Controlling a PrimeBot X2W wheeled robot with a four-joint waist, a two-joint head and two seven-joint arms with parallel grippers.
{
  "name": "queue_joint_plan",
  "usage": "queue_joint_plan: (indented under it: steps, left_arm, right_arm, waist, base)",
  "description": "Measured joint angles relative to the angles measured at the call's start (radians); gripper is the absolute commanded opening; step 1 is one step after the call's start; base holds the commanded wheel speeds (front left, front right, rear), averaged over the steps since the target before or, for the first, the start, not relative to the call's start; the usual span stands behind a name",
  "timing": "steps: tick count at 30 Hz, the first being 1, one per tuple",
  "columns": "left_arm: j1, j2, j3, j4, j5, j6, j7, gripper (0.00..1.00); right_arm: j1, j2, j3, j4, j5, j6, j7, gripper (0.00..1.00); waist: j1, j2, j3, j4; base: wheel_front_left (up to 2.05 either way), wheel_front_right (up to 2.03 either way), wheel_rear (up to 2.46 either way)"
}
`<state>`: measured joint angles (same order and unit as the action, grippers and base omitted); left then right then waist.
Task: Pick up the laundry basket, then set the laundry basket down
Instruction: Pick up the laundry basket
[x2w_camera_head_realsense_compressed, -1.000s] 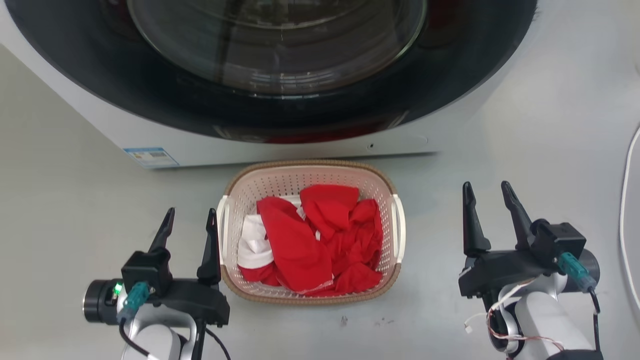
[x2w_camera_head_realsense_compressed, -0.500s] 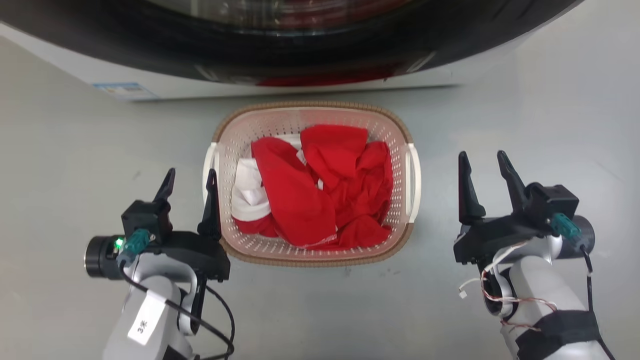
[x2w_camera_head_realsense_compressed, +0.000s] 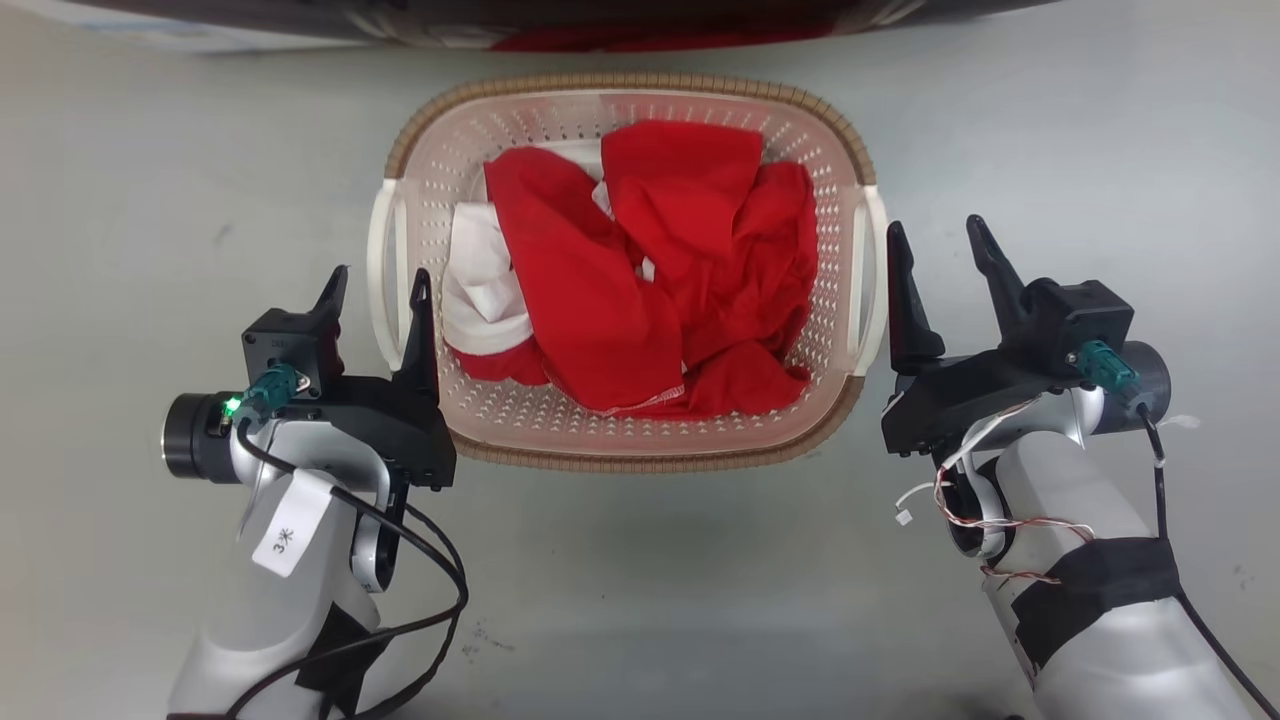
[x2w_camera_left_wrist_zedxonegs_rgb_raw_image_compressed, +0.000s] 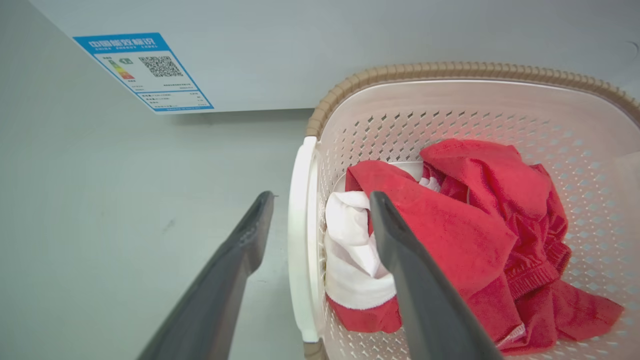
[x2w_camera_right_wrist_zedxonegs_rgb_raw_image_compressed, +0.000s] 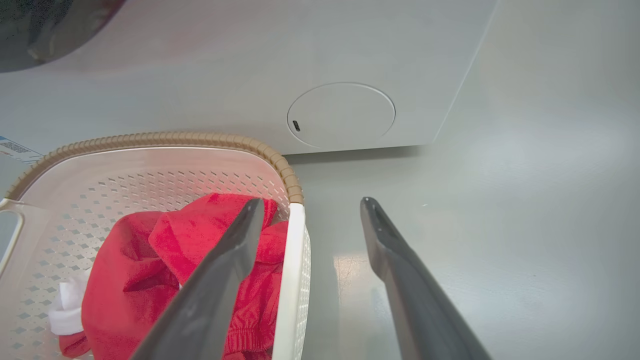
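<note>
Laundry basket (x2w_camera_head_realsense_compressed: 625, 458) sits between left gripper (x2w_camera_head_realsense_compressed: 382, 271), right gripper (x2w_camera_head_realsense_compressed: 932, 222).

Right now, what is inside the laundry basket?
Inside the laundry basket lies crumpled red clothing with a white piece toward the robot's left. They cover most of the bottom, so anything beneath them cannot be seen.

Smooth grey floor (x2w_camera_head_realsense_compressed: 150, 150) carries laundry basket (x2w_camera_head_realsense_compressed: 560, 425), close before white washing machine (x2w_camera_left_wrist_zedxonegs_rgb_raw_image_compressed: 350, 40) base
</note>
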<state>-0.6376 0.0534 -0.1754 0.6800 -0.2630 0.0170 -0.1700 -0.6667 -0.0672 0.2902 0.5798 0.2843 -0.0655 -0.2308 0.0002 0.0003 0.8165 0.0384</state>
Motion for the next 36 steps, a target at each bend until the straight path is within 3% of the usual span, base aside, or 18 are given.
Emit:
queue_joint_plan:
  steps: [15, 28, 30, 32, 33, 35, 36]
  left_arm:
    - [-0.094, -0.003, 0.001, 0.142, 0.0, -0.012, -0.018, 1.0]
    - [-0.178, -0.012, -0.036, 0.258, 0.011, -0.027, -0.018, 1.0]
    - [-0.183, -0.014, -0.036, 0.276, 0.009, -0.036, -0.017, 0.87]
    - [-0.185, -0.016, -0.035, 0.291, 0.007, -0.036, -0.018, 0.48]
    - [-0.187, -0.017, -0.036, 0.297, 0.007, -0.037, -0.018, 0.42]
    - [-0.198, -0.017, -0.036, 0.311, 0.003, -0.045, -0.018, 0.0]
    - [-0.202, -0.018, -0.038, 0.316, 0.001, -0.051, -0.019, 0.0]
  right_arm:
    - [-0.073, 0.0, 0.095, 0.09, 0.062, 0.002, -0.009, 1.0]
    - [-0.129, -0.001, 0.179, 0.151, 0.155, -0.024, -0.01, 1.0]
    - [-0.136, 0.0, 0.193, 0.156, 0.162, -0.031, -0.01, 0.99]
    - [-0.145, -0.001, 0.204, 0.162, 0.175, -0.033, -0.01, 0.67]
    - [-0.147, -0.001, 0.209, 0.165, 0.179, -0.037, -0.01, 0.48]
    - [-0.15, -0.002, 0.217, 0.171, 0.189, -0.041, -0.015, 0.29]
    - [-0.151, -0.003, 0.221, 0.175, 0.196, -0.043, -0.017, 0.05]
  waist:
    - [-0.0001, -0.0001, 0.101, 0.016]
    - [-0.0002, -0.0002, 0.132, 0.026]
    - [-0.0002, -0.0002, 0.133, 0.026]
    - [-0.0002, -0.0003, 0.134, 0.026]
    - [-0.0001, -0.0003, 0.135, 0.025]
    - [-0.0001, -0.0003, 0.136, 0.024]
    - [-0.0002, -0.0003, 0.136, 0.023]
  base:
    - [0.0, 0.0, 0.0]
    - [0.0, 0.0, 0.0]
    - [0.0, 0.0, 0.0]
    - [0.0, 0.0, 0.0]
    - [0.0, 0.0, 0.0]
    - [0.0, 0.0, 0.0]
    - [0.0, 0.0, 0.0]
